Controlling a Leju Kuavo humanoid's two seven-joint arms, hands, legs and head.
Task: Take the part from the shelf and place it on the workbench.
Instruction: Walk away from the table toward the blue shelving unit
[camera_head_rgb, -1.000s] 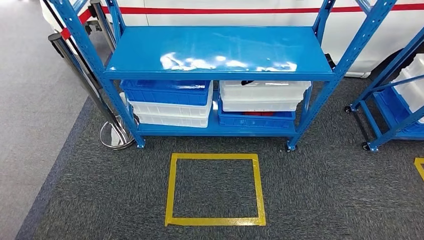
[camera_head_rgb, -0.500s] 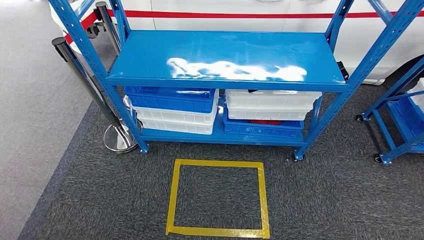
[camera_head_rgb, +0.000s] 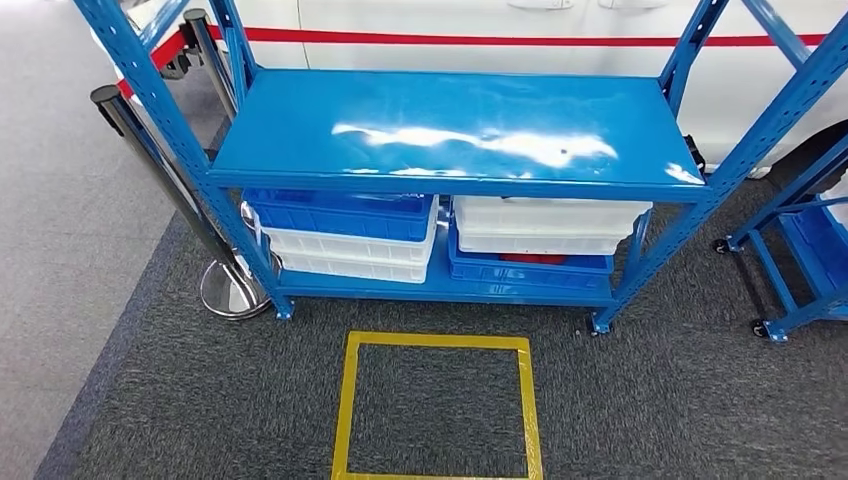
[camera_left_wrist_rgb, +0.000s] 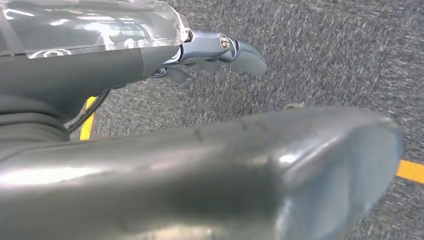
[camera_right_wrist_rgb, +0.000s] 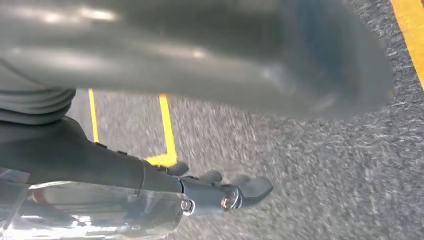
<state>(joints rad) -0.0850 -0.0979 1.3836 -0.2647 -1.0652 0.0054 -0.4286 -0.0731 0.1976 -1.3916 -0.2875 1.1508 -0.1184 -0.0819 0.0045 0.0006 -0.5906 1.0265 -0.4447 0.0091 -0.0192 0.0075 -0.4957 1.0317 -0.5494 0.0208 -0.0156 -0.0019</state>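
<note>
The blue shelf (camera_head_rgb: 455, 135) stands square ahead, its uprights cut off at the top edge, its glossy upper deck bare but for glare. Behind it stands a white vehicle with a red stripe (camera_head_rgb: 520, 40) in front of it, partly hidden by the frame. The floor is dark grey carpet (camera_head_rgb: 650, 400), paler grey off to the left, with a yellow taped square (camera_head_rgb: 437, 410) just in front of the shelf, its near side cut off. On the lower deck sit stacked bins: a blue bin (camera_head_rgb: 340, 212) over white bins (camera_head_rgb: 345, 255) on the left, a white bin (camera_head_rgb: 545, 225) over another blue one (camera_head_rgb: 530, 268) on the right. Something red (camera_head_rgb: 532, 258) peeks between those two; whether it is the part I cannot tell. A second blue rack (camera_head_rgb: 800, 260) is cropped at the right, a chrome post (camera_head_rgb: 165, 170) stands at the left. The left hand (camera_left_wrist_rgb: 220, 55) and right hand (camera_right_wrist_rgb: 225, 190) hang over the carpet, fingers stretched open, holding nothing.
</note>
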